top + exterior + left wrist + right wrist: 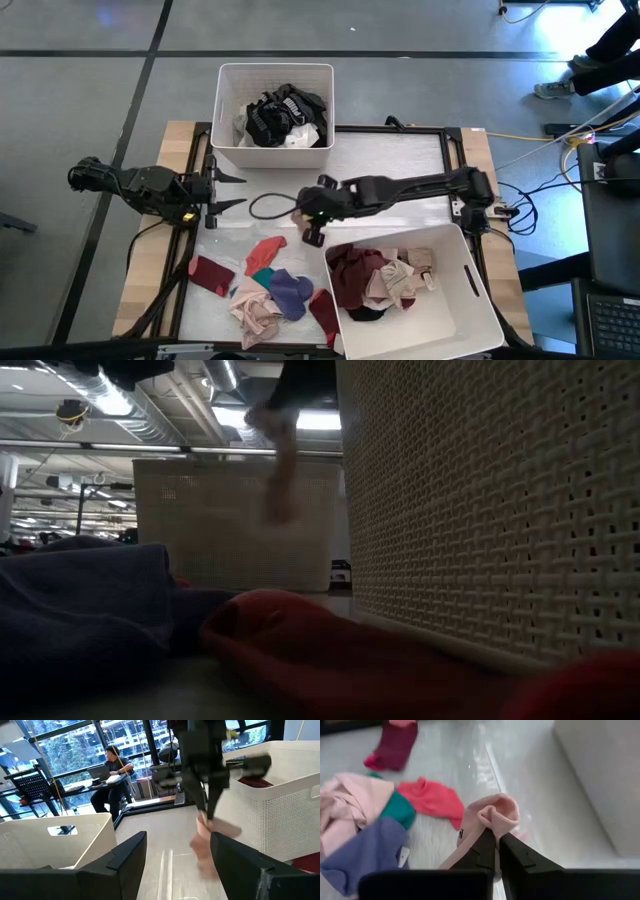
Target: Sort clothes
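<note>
- Right gripper is pinched nearly shut on a pale pink garment, a small sock-like piece, lifted off the table near its middle, just beside the near white bin.
- Near white bin already holds maroon, beige and pink pieces, so my guess is the pink one belongs there; far white bin holds black and white items.
- To do it well: carry the garment high enough to clear the bin wall, get fully over the opening before letting go, since the cloth hangs below the gripper and could snag on the rim.
- Loose pile of clothes left on the table's near side: pink-beige, purple, teal, red and maroon pieces, close together, some overlapping.
- Left gripper sits half open and empty at the table's left edge, holding nothing, waiting.
- Black cable loop hangs from the right arm near the gripper; don't drag cloth across it.
- Grip is only on a fold of the fabric, looks thin; a fast swing might shake it loose.
</note>
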`<action>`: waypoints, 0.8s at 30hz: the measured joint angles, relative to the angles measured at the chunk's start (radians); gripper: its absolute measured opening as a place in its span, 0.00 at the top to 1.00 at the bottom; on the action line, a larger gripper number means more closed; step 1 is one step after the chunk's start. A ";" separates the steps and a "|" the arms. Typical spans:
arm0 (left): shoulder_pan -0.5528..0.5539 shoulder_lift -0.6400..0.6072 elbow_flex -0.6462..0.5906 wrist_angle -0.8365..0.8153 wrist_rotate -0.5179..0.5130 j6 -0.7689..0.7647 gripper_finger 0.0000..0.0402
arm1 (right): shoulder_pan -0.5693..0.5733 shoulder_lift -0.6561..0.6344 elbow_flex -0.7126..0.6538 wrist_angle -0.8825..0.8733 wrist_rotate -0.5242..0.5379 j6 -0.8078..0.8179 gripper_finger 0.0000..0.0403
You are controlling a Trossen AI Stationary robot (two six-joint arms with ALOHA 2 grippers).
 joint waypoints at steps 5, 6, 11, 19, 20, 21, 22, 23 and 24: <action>0.000 0.000 0.000 0.000 0.000 0.000 0.48 | 0.007 -0.081 0.000 0.000 0.046 0.000 0.95; 0.000 0.000 0.000 0.000 0.000 0.000 0.48 | 0.008 -0.096 0.000 -0.002 0.062 -0.001 0.95; 0.000 0.000 0.000 0.000 0.000 0.000 0.48 | 0.036 -0.172 0.000 -0.014 0.105 -0.002 0.95; 0.000 0.000 0.000 0.000 0.000 0.000 0.48 | 0.134 -0.303 0.000 -0.112 0.209 0.013 0.95; 0.000 0.000 0.000 0.000 0.000 0.000 0.48 | 0.151 -0.317 0.000 -0.128 0.220 0.026 0.95; 0.000 0.000 0.000 0.000 0.000 0.000 0.48 | 0.167 -0.331 0.000 -0.145 0.233 0.044 0.95; 0.000 0.000 0.000 0.000 0.000 0.000 0.48 | 0.183 -0.345 0.000 -0.159 0.241 0.063 0.95; 0.000 0.000 0.000 0.000 0.000 0.000 0.48 | 0.200 -0.358 0.000 -0.174 0.249 0.085 0.95; 0.000 0.000 0.000 0.000 0.000 0.000 0.48 | 0.216 -0.369 0.000 -0.186 0.259 0.108 0.95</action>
